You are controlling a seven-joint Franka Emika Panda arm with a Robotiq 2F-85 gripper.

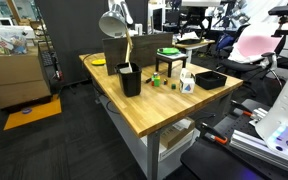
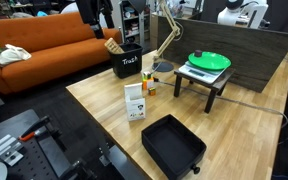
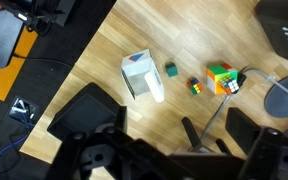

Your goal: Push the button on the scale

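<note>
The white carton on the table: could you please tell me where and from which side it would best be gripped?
Probably from above, closing on the flat side walls of the white carton just below its top. It stands upright on the wood, so its top is open to a straight descent. The small green cube lies close to one side, so I would close across the two walls that do not face it.
</note>
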